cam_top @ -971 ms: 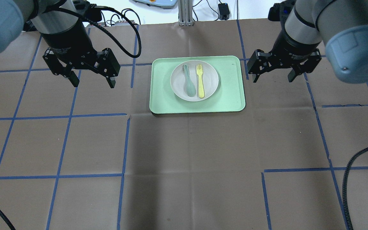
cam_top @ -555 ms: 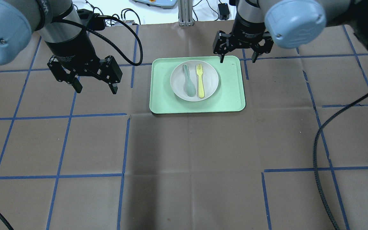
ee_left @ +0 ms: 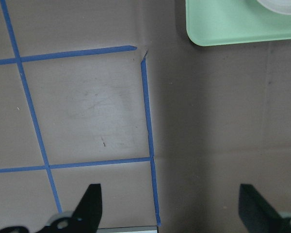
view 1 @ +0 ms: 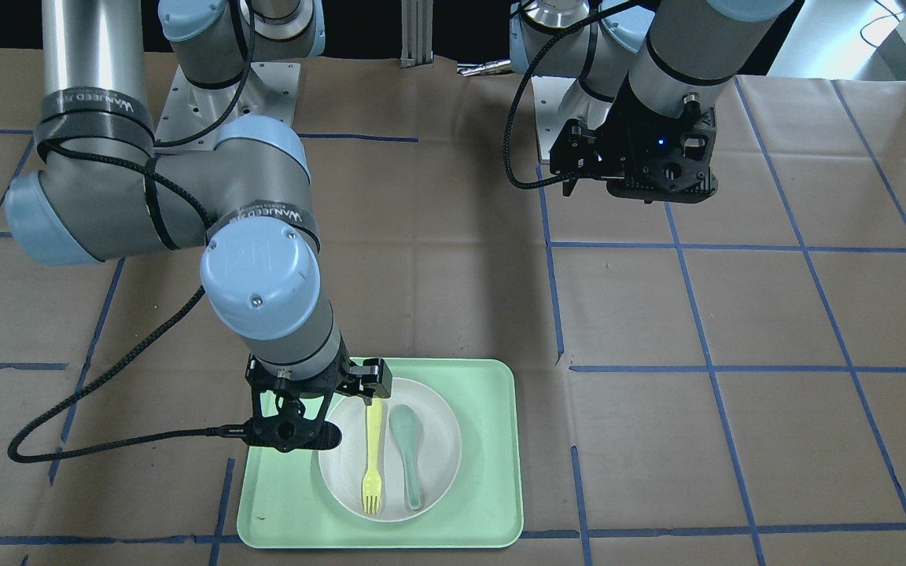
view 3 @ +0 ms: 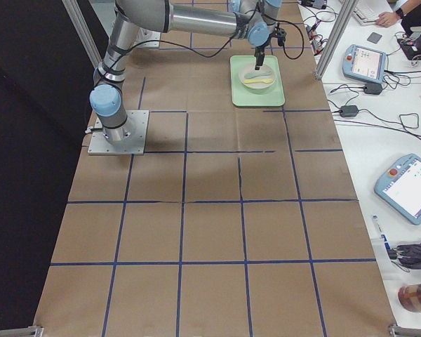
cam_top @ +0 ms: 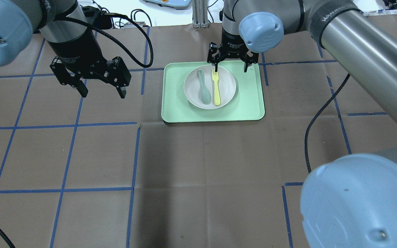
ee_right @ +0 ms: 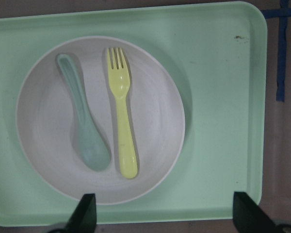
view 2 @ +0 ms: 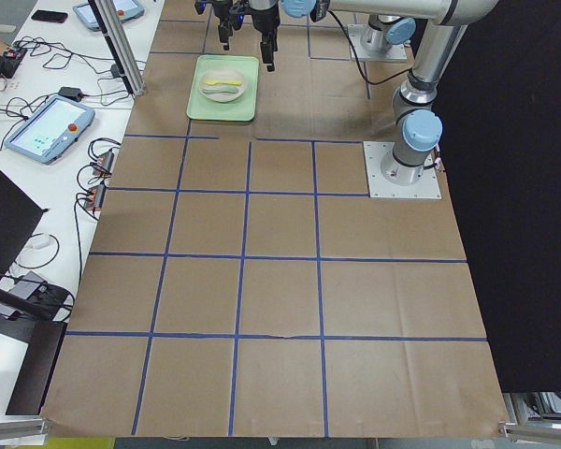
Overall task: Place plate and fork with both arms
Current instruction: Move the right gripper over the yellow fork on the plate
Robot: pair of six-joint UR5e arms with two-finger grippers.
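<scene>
The off-white plate (cam_top: 227,86) sits on the pale green tray (cam_top: 250,103). The yellow fork (cam_top: 215,88) lies on the plate next to a grey-green spoon (cam_top: 203,88). My right gripper (cam_top: 230,67) is open and empty, hanging above the far part of the tray and plate. Its wrist view shows the plate (ee_right: 155,121), the fork (ee_right: 121,111) and the spoon (ee_right: 82,126) straight below, between the open fingers (ee_right: 85,211). My left gripper (cam_top: 102,93) is open and empty over bare table, left of the tray. In the front-facing view the right gripper (view 1: 319,399) hangs over the plate (view 1: 437,448).
The table is covered in brown paper with blue tape lines. The tray's corner (ee_left: 233,24) shows at the top of the left wrist view. A cable (cam_top: 322,113) hangs from the right arm over the table. Control pendants lie beyond the table's far edge.
My right arm has swung in from the right side to above the tray's far part, gripper still open. My left gripper has shifted only slightly.
</scene>
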